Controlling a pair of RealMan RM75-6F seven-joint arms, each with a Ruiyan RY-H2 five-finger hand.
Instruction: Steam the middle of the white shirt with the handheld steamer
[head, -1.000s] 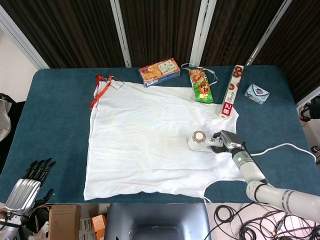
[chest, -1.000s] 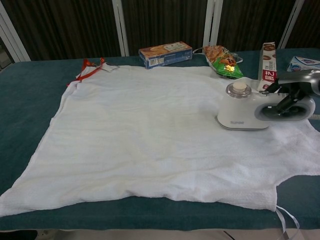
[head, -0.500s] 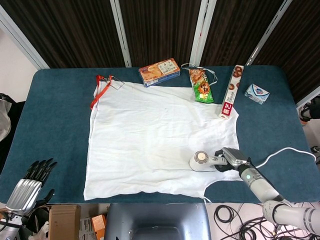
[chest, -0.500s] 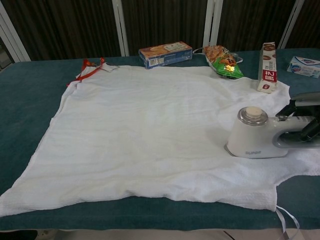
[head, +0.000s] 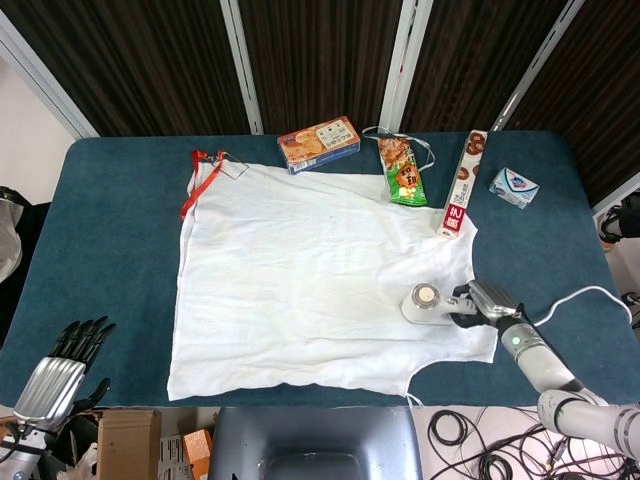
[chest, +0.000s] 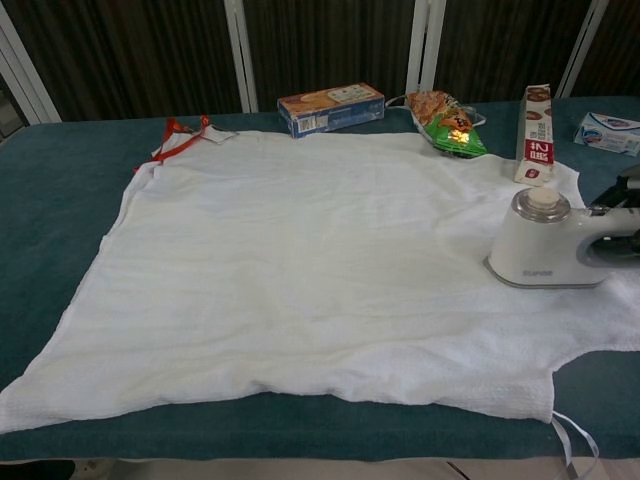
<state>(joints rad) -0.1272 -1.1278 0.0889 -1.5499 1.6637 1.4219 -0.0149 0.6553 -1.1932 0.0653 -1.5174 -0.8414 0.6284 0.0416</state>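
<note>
A white shirt (head: 300, 270) (chest: 300, 250) lies spread flat on the blue table. The white handheld steamer (head: 428, 303) (chest: 540, 245) stands on the shirt's right part, close to its right edge. My right hand (head: 484, 301) (chest: 625, 215) grips the steamer's handle from the right; in the chest view only a sliver of it shows at the frame edge. My left hand (head: 62, 365) hangs above the table's front left corner, fingers apart, holding nothing.
Along the back edge lie a snack box (head: 318, 143), a green snack bag (head: 403, 175), a long red-and-white box (head: 462, 183) and a small blue-white pack (head: 513, 186). A red strap (head: 196, 180) lies at the shirt's back left corner. The steamer's white cable (head: 585, 295) trails right.
The steamer and my right hand slid toward the front of the shirt, then moved right and slightly back to the shirt's right edge. The left hand stayed still.
</note>
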